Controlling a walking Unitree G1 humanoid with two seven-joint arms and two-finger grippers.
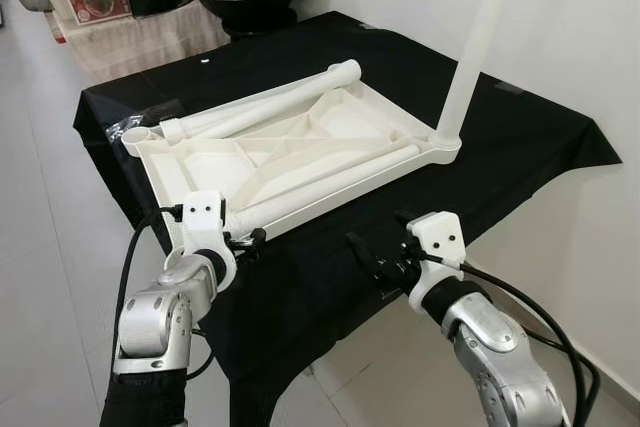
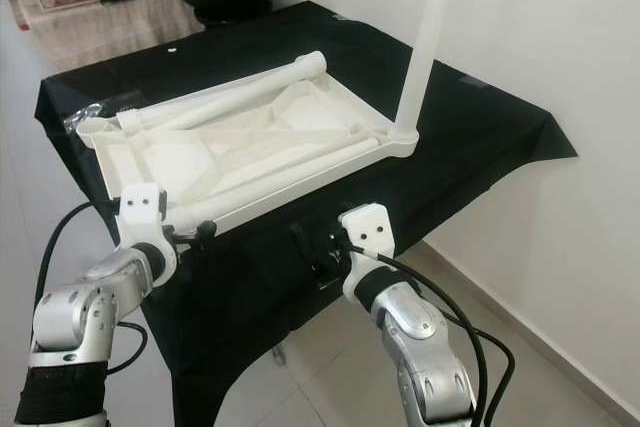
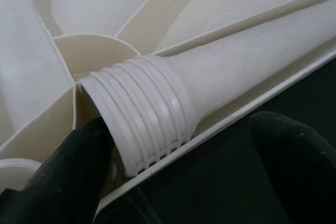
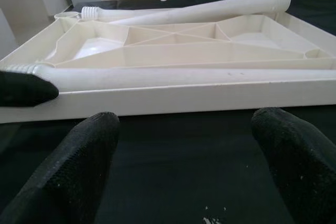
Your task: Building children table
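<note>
**Tabletop upturned, one leg standing, left hand at the near loose leg**

Tabletop [image 1: 300,152] lies upside down on the black-draped worktop [image 1: 520,137] in the left eye view, ribs showing. One leg [image 1: 470,57] stands upright in its far right corner socket. Three loose legs lie in the tray: two along the back edge, the near leg [image 1: 320,182] along the front edge, its long axis running from the left hand [image 1: 245,240] up and rightward toward the standing leg. The left hand is plainly the nearer one; the right hand [image 1: 375,257] hovers in front of the tabletop's front edge, just apart from it.

The right eye view repeats this layout.

In the left wrist view, the near leg's threaded end [image 3: 139,124] sits between the black fingers [image 3: 68,177], which are spread either side, not clamped; whether one touches I cannot tell.

In the right wrist view, the right hand's fingers [image 4: 79,156] are wide apart, empty, facing the tabletop's side wall [image 4: 199,95].
</note>
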